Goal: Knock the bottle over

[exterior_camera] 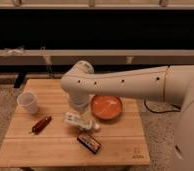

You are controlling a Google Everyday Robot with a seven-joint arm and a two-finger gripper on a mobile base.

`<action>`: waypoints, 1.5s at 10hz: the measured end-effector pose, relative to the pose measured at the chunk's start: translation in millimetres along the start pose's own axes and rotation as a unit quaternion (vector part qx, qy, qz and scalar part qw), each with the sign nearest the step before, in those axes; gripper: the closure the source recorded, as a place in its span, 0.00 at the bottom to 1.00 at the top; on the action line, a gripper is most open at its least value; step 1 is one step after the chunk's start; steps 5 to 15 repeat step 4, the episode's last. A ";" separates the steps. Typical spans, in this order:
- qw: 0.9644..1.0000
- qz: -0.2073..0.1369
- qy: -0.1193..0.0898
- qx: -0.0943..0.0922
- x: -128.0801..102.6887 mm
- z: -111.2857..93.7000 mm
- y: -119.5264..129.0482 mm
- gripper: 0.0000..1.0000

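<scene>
The bottle point(81, 121), whitish and translucent, lies on its side near the middle of the wooden table point(50, 152), mostly hidden by my gripper. My gripper point(79, 106) hangs from the big white arm point(120, 82) above the bottle. The wrist hides little of the gripper. I cannot tell whether it touches the bottle.
A white cup point(28, 101) stands at the table's left. A dark red elongated object point(41, 124) lies in front of it. An orange bowl point(106, 107) sits right of the bottle. A dark flat packet point(89, 142) lies near the front edge.
</scene>
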 end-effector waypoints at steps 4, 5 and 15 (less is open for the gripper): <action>1.000 0.000 0.000 0.011 0.3 1.2 -7.8 0.29; 1.000 0.000 0.000 0.011 0.3 1.2 -7.8 0.29; 1.000 0.000 0.000 0.011 0.3 1.2 -7.8 0.29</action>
